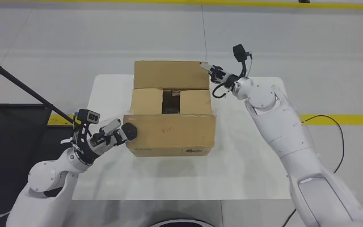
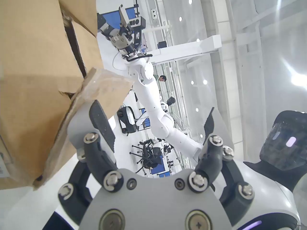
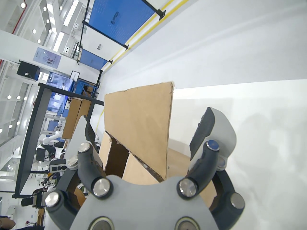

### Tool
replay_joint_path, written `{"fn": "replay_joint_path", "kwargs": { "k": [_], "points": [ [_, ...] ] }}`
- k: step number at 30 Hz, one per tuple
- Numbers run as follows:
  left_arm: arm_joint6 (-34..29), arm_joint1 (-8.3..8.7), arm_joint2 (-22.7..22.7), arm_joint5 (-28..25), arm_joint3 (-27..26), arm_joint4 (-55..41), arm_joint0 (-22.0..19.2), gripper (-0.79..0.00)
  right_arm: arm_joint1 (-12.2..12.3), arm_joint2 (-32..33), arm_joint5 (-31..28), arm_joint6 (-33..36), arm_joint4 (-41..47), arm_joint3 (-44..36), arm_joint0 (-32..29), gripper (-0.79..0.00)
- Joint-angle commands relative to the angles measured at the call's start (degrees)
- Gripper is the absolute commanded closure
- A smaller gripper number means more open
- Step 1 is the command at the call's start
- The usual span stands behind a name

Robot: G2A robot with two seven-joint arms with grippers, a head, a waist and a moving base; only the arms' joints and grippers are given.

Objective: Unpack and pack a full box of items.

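Inside the box [image 1: 172,131], everything is hidden by the inner flaps [image 1: 147,101] and a dark gap.

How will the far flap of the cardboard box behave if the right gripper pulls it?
Probably light and fairly stiff: the far flap is a flat, thin sheet inside the open right gripper. It should hinge at its crease. The cardboard box may slide on the smooth table.

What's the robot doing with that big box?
It is working on the flaps of a cardboard box on the white table. Its right end effector is open around a corner of the raised far flap; its left end effector, also open, sits at the box's near left corner. The inner flaps lie nearly shut.
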Motion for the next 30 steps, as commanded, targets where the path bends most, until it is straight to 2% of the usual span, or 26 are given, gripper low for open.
{"fn": "replay_joint_path", "kwargs": {
  "k": [1,9,20,26,30],
  "points": [
    [2.70,-0.16,0.97,0.51,-0.44,1.60,-0.13,-0.785,-0.59,-0.73,-1.49,1.51,0.17,2.25,1.13,-0.785],
    [5.49,-0.44,2.10,0.96,-0.32,3.35,-0.88,-0.785,-2.22,0.01,-12.54,8.77,7.23,9.18,3.74,-0.785],
    [6.74,-0.68,3.31,1.68,-0.10,5.47,-1.70,-0.785,-1.69,4.66,-22.59,21.10,17.80,10.75,3.73,-0.785],
    [7.95,-0.83,3.94,1.91,0.20,6.69,-2.04,-0.785,-0.55,6.89,-24.38,29.75,21.55,7.25,1.83,-0.785],
    [9.62,-0.93,4.60,2.10,-0.13,9.53,-2.31,-0.785,0.48,7.71,-21.51,33.55,20.74,3.35,-0.11,-0.785]
  ]
}}
